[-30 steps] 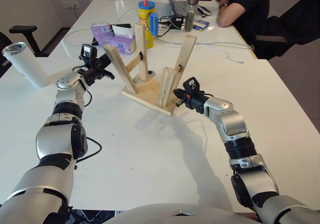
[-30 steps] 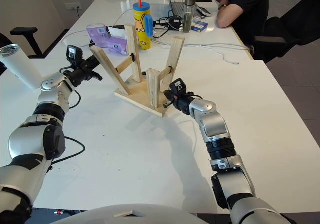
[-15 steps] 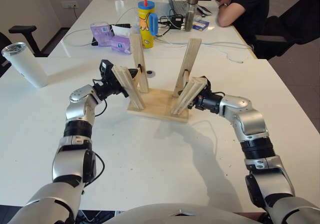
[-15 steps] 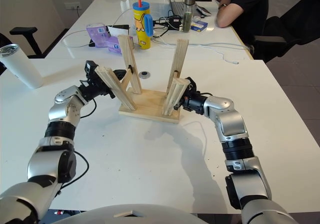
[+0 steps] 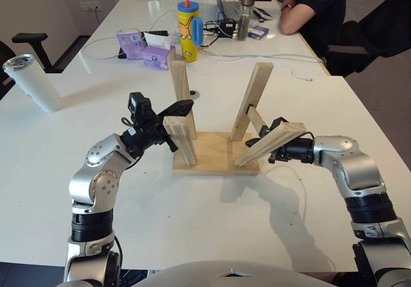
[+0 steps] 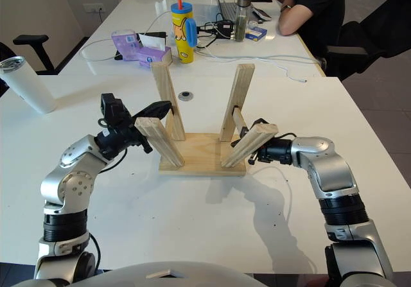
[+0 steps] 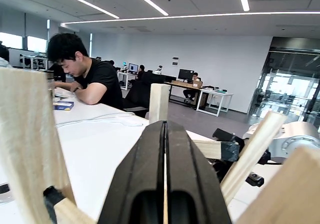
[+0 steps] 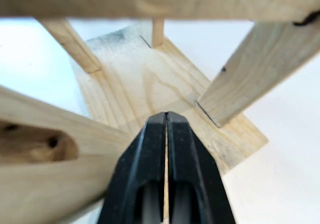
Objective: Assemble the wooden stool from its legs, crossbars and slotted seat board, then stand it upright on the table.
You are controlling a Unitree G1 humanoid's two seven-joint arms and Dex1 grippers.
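White table (image 5: 192, 223), office room behind.

- Stool is upside down near the table's middle. Seat board (image 5: 215, 155) lies flat on the table, and all four legs point up and splay outward.
- Far-left leg (image 5: 182, 94) and far-right leg (image 5: 252, 101) are the tall ones in the head views. Near-left leg (image 5: 181, 139) and near-right leg (image 5: 270, 144) lean toward the camera.
- One crossbar (image 6: 239, 121) is visible, fixed to the far-right leg only, its near end free. In the left wrist view another short bar runs off the leg at the frame edge, but its other end is cut off.
- Left gripper (image 7: 164, 129): fingers pressed together with only a hairline slit and nothing between them. It sits at the top end of the near-left leg, pointing across between the two left legs. Can't tell whether it touches the wood.
- Right gripper (image 8: 165, 121): fingers also pressed together and empty. It sits tucked against the near-right leg with its tip aimed in over the seat board, between the legs. The leg hides most of it in the head views, so contact is unclear.
- Small round disc (image 6: 185, 96) lies on the table just behind the far-left leg.
- Further out, a white tumbler (image 5: 32, 81) stands at the left edge, well apart from the stool.
- At the far end are purple tissue packs (image 5: 144, 49), a yellow cup with straw (image 5: 188, 24), a dark bottle (image 5: 244, 17) and loose cables (image 5: 257, 56).
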